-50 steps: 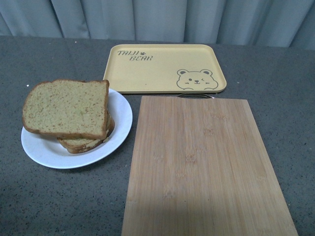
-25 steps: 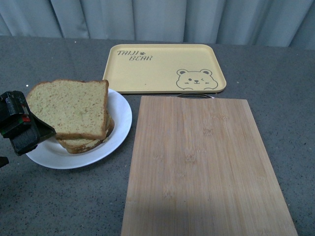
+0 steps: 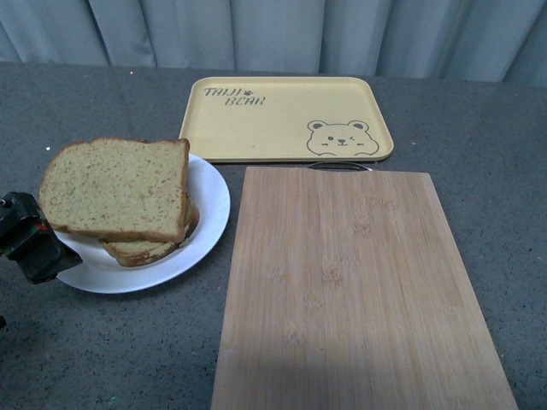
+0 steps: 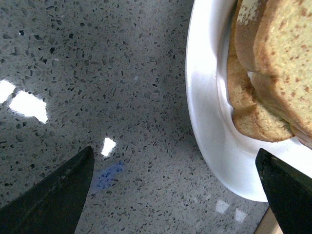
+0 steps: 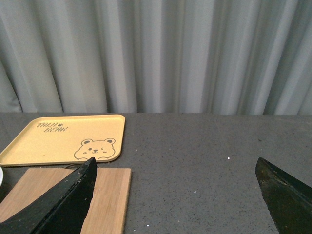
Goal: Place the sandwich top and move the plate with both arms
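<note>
The sandwich top [image 3: 115,188], a tan speckled bread slice with a darker crust, lies on a stack of bread on the round white plate [image 3: 209,213] at the left. My left arm [image 3: 30,243] is low at the plate's left rim. In the left wrist view the left gripper [image 4: 174,151] is open and empty. One finger is over the dark table and the other is over the plate's rim [image 4: 209,122], close to the bread [image 4: 285,58]. The right gripper [image 5: 175,159] is open and empty above bare table, and is out of the front view.
A wooden cutting board [image 3: 359,282] lies right of the plate. A yellow bear tray [image 3: 286,115] sits behind it, near the grey curtain. Both show in the right wrist view, the board [image 5: 63,195] and the tray [image 5: 58,139]. The table is dark speckled stone.
My left arm came into the front view at the plate's left side, reached the bread's left edge, then dropped back lower and further left. The bread and plate have stayed put.
</note>
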